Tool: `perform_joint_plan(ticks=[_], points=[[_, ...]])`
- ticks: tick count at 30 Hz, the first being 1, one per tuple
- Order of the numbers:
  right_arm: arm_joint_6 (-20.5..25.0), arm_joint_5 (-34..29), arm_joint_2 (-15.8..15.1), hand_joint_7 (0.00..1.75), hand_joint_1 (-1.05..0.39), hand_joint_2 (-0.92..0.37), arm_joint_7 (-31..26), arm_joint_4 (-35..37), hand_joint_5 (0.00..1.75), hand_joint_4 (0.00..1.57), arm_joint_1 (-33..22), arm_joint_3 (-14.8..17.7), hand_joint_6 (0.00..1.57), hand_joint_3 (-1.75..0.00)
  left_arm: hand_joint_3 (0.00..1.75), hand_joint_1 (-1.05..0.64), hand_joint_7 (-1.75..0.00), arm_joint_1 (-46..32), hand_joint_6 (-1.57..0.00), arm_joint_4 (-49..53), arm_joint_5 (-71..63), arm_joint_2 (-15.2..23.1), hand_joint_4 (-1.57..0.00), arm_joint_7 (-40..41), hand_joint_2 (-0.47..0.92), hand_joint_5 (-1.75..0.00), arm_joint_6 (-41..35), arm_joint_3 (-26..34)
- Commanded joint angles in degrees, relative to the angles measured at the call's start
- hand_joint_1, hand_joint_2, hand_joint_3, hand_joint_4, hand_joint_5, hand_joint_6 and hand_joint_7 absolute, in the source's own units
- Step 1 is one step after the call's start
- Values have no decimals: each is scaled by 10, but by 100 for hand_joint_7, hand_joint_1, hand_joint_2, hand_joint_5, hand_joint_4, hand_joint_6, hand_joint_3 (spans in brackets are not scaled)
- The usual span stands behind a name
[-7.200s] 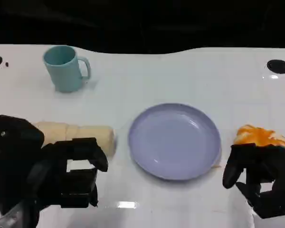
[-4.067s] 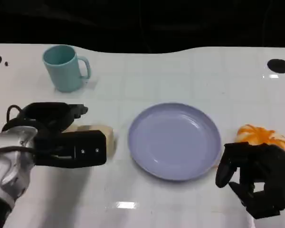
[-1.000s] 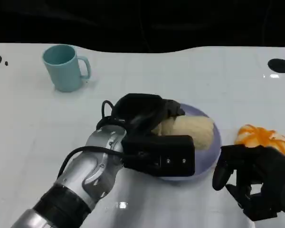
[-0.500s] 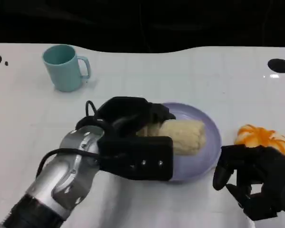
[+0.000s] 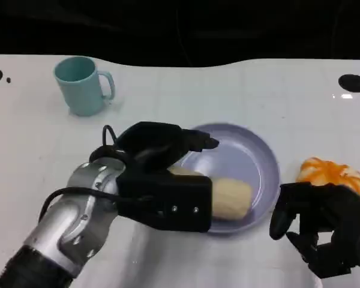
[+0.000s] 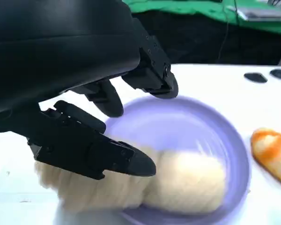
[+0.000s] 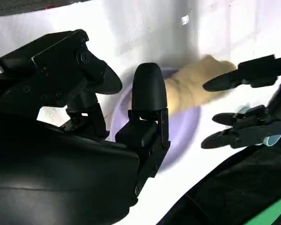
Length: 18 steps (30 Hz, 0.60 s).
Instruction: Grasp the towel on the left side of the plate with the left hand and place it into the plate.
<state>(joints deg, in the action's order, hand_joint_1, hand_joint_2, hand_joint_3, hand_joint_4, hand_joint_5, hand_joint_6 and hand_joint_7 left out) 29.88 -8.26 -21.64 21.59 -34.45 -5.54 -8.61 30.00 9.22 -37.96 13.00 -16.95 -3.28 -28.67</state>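
a white surface (image 5: 240, 90) seen from the robot's head, with a lavender plate (image 5: 252, 156) at its centre. the rolled cream towel (image 5: 231, 199) now lies inside the plate, at the edge nearest the robot. a second ago it sat higher, near the plate's middle, wrapped by the left hand (image 5: 162, 180); half a second ago it was lower but the fingers were still around it. now the fingers have spread open, and the left hand has drawn back toward the robot and to the left, its black body covering the towel's left end.

in the left wrist view the fingers (image 6: 107, 154) stand apart above the towel (image 6: 187, 183), with the roll blurred below them on the plate (image 6: 234, 154); one finger lies close over the roll and contact cannot be ruled out there. the left hand reads as released, holding nothing.

the right hand (image 5: 327, 231) hangs loosely curled and empty at the lower right, just in front of an orange cloth (image 5: 330, 172) beside the plate. a teal mug (image 5: 81, 85) stands well apart at the upper left.

judged from this, the towel's placing is essentially done; what remains is for the left hand to pull clear without dragging the roll over the rim.
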Motion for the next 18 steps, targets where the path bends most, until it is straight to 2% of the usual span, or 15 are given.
perform_joint_plan(ticks=[1,4,8,12,15,18], points=[[2,2,-5,145,2,-57,0,-5,175,74,-3,3,70,-108,15,-53,0,39,-34,50,-24,-15,-30,-6,92,-33,-14,-20],[-4,2,-3,145,2,-57,-1,-3,175,75,-3,3,70,-108,11,-70,0,53,-13,70,-49,-18,-9,-12,92,-23,-31,-36],[-3,1,-3,146,2,-57,-2,-2,175,75,-2,2,70,-108,12,-84,0,55,-1,77,-53,-19,0,-9,92,-18,-31,-40],[0,-3,-7,145,1,-57,-1,-3,175,75,0,1,70,-108,19,-87,-1,44,-2,64,-46,-8,0,10,92,-26,-11,-28],[0,-3,-7,144,1,-57,-1,-4,175,75,0,2,70,-108,20,-82,-4,30,-9,38,-37,-1,-5,11,92,-35,-4,-13],[-1,1,-4,144,2,-57,-1,-4,175,76,-1,5,70,-108,20,-70,-9,4,-19,-10,1,8,-17,4,92,-44,13,18]])
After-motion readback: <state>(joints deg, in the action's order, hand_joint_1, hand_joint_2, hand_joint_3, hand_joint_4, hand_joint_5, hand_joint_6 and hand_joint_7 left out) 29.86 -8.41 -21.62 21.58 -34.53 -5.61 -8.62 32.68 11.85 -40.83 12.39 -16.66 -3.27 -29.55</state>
